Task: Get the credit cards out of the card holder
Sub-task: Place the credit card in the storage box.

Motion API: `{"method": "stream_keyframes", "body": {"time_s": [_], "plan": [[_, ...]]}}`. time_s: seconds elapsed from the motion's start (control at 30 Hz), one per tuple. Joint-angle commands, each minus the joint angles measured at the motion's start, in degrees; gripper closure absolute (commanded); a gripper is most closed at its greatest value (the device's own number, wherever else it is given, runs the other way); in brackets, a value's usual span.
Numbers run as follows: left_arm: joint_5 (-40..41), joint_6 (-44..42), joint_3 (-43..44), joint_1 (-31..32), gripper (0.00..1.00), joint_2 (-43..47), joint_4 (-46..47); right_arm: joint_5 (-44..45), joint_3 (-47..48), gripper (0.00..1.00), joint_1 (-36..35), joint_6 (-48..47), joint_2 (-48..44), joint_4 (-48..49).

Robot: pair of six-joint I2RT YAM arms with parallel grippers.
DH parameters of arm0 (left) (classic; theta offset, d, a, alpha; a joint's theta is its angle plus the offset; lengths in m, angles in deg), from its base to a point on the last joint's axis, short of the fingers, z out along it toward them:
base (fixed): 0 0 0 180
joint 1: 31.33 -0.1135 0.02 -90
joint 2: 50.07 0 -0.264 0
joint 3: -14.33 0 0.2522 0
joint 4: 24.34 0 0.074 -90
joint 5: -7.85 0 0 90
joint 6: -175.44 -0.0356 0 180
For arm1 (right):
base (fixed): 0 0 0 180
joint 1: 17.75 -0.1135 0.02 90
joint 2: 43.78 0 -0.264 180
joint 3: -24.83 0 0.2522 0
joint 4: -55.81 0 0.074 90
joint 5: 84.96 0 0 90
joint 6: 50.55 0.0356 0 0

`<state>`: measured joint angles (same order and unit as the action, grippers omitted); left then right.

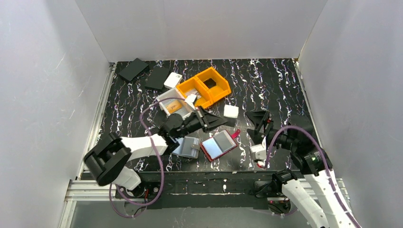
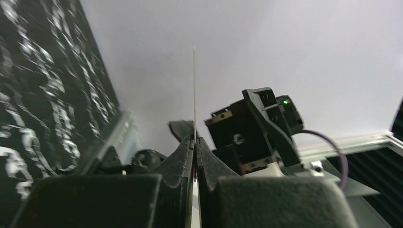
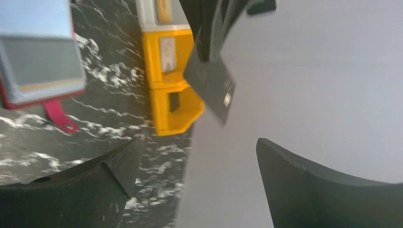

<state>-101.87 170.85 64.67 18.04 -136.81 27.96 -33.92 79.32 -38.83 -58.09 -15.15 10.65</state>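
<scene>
The card holder (image 1: 219,145) lies open on the black mat, red-edged with grey-blue insides and a red strap; the right wrist view shows it too (image 3: 40,57). My left gripper (image 1: 215,121) is shut on a dark credit card (image 3: 209,88) and holds it above the mat, just beyond the holder's far end. In the left wrist view that card (image 2: 194,95) is a thin edge-on line rising from between the closed fingers of the left gripper (image 2: 195,138). My right gripper (image 1: 251,122) faces the card from the right, open and holding nothing; its own view shows the right gripper (image 3: 197,147) spread wide.
An orange two-part bin (image 1: 205,87) stands behind the left gripper, with a white tray (image 1: 175,104) beside it. A small white box (image 1: 231,111) sits at the back left. Another open card holder lies left of the holder. Black flat items (image 1: 133,69) lie at the back left.
</scene>
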Motion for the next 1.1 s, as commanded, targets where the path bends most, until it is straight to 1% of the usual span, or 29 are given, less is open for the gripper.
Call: {"method": "stream_keyframes", "body": {"time_s": [0.0, 0.07, 0.13, 0.2, 0.27, 0.3, 0.33, 0.37, 0.4, 0.47, 0.5, 0.53, 0.57, 0.6, 0.67, 0.77, 0.83, 0.87, 0.9, 0.97, 1.07], "plan": [[10.27, -15.66, -6.26, -2.81, 1.00, 12.19, -2.88, 0.83, 10.31, 0.02, -0.28, 23.20, 7.66, -7.96], [12.14, -20.96, -7.85, -3.44, 1.00, 15.82, -5.75, 0.69, 15.50, 0.02, -0.28, 37.57, 15.20, -9.75], [13.39, -25.19, -9.65, -3.63, 1.00, 18.68, -6.07, 0.26, 20.81, 0.02, -0.28, 50.38, 22.75, -12.50], [13.71, -28.41, -10.67, -3.61, 1.00, 21.04, -6.00, -2.21, 26.49, 0.02, -0.28, 58.74, 30.42, -17.52], [13.33, -31.16, -11.12, -3.60, 1.00, 22.68, -5.95, -7.83, 31.33, 0.02, -0.28, 64.91, 37.24, -21.85], [13.00, -31.97, -11.17, -3.58, 1.00, 23.33, -5.87, -12.58, 33.77, 0.02, -0.28, 67.49, 40.31, -23.38], [12.87, -32.31, -11.25, -3.58, 1.00, 23.79, -5.74, -16.55, 34.71, 0.02, -0.25, 71.10, 42.58, -23.49], [12.98, -32.46, -11.31, -3.50, 1.00, 24.21, -5.57, -19.63, 34.57, 0.02, -0.26, 76.09, 44.20, -21.44], [13.10, -32.38, -11.35, -3.49, 1.00, 24.74, -5.47, -21.13, 33.12, 0.02, -0.21, 83.06, 44.53, -15.64], [13.33, -32.48, -11.35, -3.51, 1.00, 25.38, -5.25, -22.41, 28.83, 0.02, -0.10, 100.22, 43.10, -0.42], [13.58, -32.45, -11.42, -3.43, 1.00, 25.53, -5.20, -23.18, 26.90, 0.02, -0.10, 106.19, 42.25, 6.54], [13.69, -32.37, -11.39, -3.36, 1.00, 25.53, -5.07, -23.98, 25.02, 0.02, -0.07, 112.79, 41.64, 15.46], [13.79, -32.32, -11.31, -3.29, 1.00, 25.45, -5.02, -24.66, 22.89, 0.02, -0.10, 119.61, 41.15, 20.14], [13.95, -32.13, -11.27, -3.22, 1.00, 25.29, -4.92, -24.63, 21.09, 0.02, -0.16, 126.05, 40.63, 29.12], [14.01, -31.64, -11.11, -3.14, 1.00, 24.78, -4.37, -23.79, 18.31, 0.02, -0.19, 134.20, 39.85, 39.49], [14.27, -31.28, -10.80, -2.75, 1.00, 24.20, -3.43, -22.74, 15.66, 0.03, -0.45, 143.36, 40.09, 49.63], [14.28, -30.96, -10.37, -2.49, 1.00, 23.56, -2.85, -21.97, 13.49, 0.06, -0.45, 149.83, 40.36, 56.91], [14.28, -30.85, -10.16, -2.39, 1.00, 23.21, -2.55, -21.60, 12.74, 0.10, -0.45, 152.11, 40.63, 59.17], [14.25, -30.69, -9.98, -2.23, 1.00, 22.89, -2.15, -21.11, 12.58, 0.13, -0.45, 152.80, 40.91, 59.39], [14.21, -30.16, -9.71, -1.94, 1.00, 22.21, -1.47, -20.58, 12.66, 0.16, -0.46, 153.54, 41.42, 60.06], [14.41, -29.86, -9.42, -1.46, 1.00, 21.33, -0.49, -20.15, 12.94, 0.29, -0.45, 155.82, 42.11, 61.93]]}}
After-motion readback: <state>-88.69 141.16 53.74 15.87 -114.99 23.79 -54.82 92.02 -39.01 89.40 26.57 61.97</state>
